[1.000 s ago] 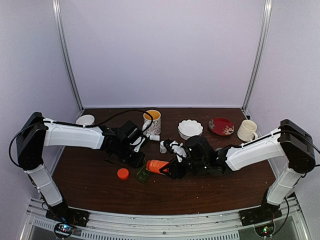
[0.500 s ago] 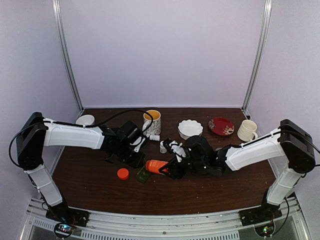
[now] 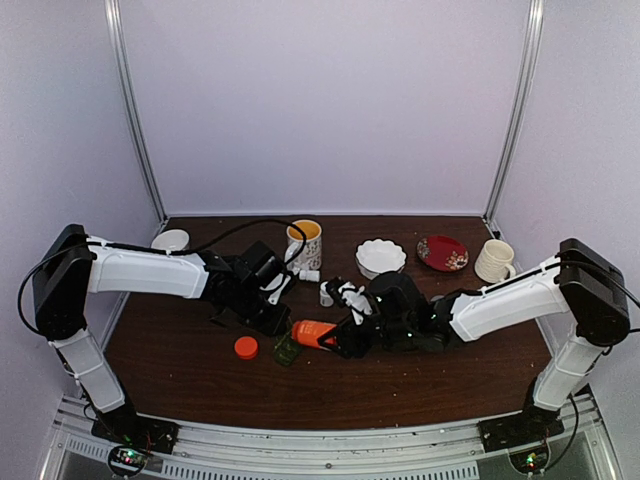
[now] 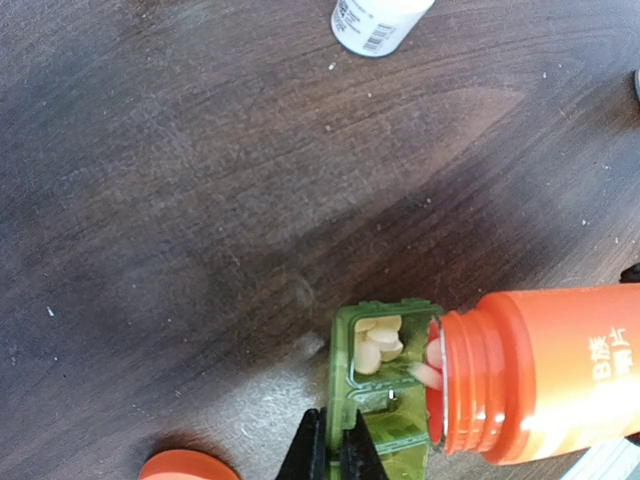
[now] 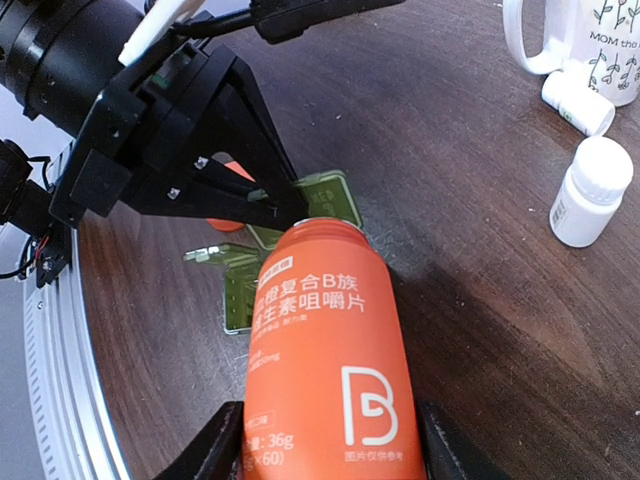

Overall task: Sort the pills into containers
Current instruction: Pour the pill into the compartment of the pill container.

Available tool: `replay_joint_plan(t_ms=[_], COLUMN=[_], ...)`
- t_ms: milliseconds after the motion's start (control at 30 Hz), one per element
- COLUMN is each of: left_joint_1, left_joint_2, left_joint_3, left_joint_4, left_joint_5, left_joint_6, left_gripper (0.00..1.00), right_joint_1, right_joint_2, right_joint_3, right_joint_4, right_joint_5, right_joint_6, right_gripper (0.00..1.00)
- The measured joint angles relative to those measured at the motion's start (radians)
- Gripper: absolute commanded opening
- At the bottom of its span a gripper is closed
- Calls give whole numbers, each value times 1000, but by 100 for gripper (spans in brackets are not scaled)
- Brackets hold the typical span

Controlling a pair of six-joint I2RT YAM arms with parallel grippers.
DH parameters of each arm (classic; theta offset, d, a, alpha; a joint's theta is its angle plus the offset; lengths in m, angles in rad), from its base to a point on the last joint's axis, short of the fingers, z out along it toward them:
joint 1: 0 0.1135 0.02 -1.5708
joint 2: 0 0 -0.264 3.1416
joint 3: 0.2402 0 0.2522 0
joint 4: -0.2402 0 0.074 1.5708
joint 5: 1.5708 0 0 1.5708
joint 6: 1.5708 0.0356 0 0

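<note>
Orange bottle (image 4: 540,370) cropped at right, green pill box (image 4: 341,395) cut off below

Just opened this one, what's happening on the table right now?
The right claw holds the uncapped orange bottle tipped on its side, its mouth at an open compartment of the green pill box. The left claw pinches the box's wall, steadying it. Pale pills lie in that compartment and more sit at the bottle's mouth. The cap lies beside the box.
</note>
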Motion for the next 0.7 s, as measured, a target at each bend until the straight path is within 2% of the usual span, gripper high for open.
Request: replay_joint_plan(t_ms=[200,433,700], left_joint_1=[0,0,0], left_joint_2=[0,0,0], left_joint_3=[0,0,0], left_joint_4=[0,0,-6], left_joint_5=[0,-1,-4], left_joint_6=[0,0,0], left_gripper=[0,5,15], right_joint_1=[0,-4,-19], right_joint_2=[0,0,-20], right_joint_3=[-21,-84,-241], right_joint_4=[43,148,389], right_joint_5=[-1,-11,-19], right_joint_6=[16,39,80], right_gripper=[0,0,0])
